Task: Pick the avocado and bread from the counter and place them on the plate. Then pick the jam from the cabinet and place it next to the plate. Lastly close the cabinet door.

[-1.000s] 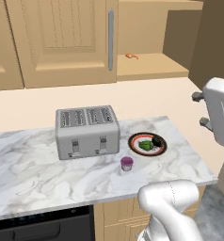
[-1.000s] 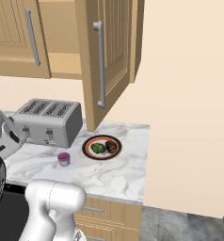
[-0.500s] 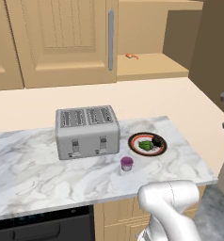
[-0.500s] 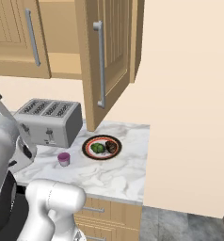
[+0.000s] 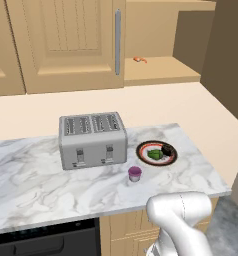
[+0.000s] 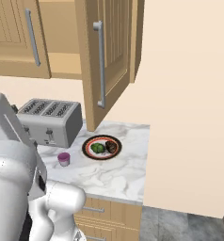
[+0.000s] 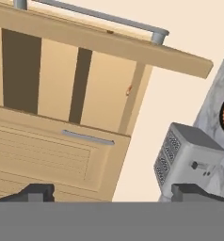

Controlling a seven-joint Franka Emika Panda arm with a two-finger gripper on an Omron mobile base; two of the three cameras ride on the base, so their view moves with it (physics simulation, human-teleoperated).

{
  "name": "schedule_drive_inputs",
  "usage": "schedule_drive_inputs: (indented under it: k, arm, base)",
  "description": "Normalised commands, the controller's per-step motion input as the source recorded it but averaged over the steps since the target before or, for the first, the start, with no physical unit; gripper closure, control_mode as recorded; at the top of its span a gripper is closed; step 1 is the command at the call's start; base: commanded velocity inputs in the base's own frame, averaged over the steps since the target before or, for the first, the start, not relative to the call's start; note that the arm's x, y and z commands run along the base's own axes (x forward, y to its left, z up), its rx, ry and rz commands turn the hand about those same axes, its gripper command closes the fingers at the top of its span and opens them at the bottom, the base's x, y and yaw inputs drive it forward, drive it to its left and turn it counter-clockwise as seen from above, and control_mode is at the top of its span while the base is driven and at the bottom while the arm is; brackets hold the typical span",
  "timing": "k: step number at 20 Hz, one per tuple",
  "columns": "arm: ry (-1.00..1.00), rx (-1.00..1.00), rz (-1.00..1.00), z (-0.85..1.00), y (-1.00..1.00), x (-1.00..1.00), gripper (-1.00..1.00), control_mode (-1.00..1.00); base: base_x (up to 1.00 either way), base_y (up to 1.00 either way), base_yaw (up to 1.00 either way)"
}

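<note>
Already the avocado (image 5: 154, 154) and bread (image 5: 167, 149) lay on the plate (image 5: 144, 148), jam (image 5: 135, 173) beside it on the surface (image 5: 36, 185); the end effector (image 7: 114, 193), spread and empty, faced the cabinet door (image 6: 110, 56), which needed closing.

I read: counter (image 5: 51, 185) polished veined marble | cabinet (image 5: 66, 45) matt light wood, handle (image 5: 118, 42) brushed metal | toaster (image 5: 92, 140) satin grey metal | avocado (image 5: 154, 154) glossy
</note>
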Motion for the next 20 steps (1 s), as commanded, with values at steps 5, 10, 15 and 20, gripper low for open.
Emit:
schedule_drive_inputs:
  k: [5,10,15,20]
  arm:
    - [0.02,0.1,0.0,0.0,-0.49,-0.01,-1.0,-1.0]
    - [0.01,0.1,0.02,0.0,-0.49,0.0,-1.0,-1.0]
    - [0.0,0.1,0.03,0.0,-0.48,0.0,-1.0,-1.0]
    - [0.01,0.07,0.04,0.0,-0.25,0.24,-1.0,-1.0]
  base:
    - [0.0,0.0,0.0]
    - [0.0,0.0,0.0]
    - [0.0,0.0,0.0]
    - [0.0,0.0,0.0]
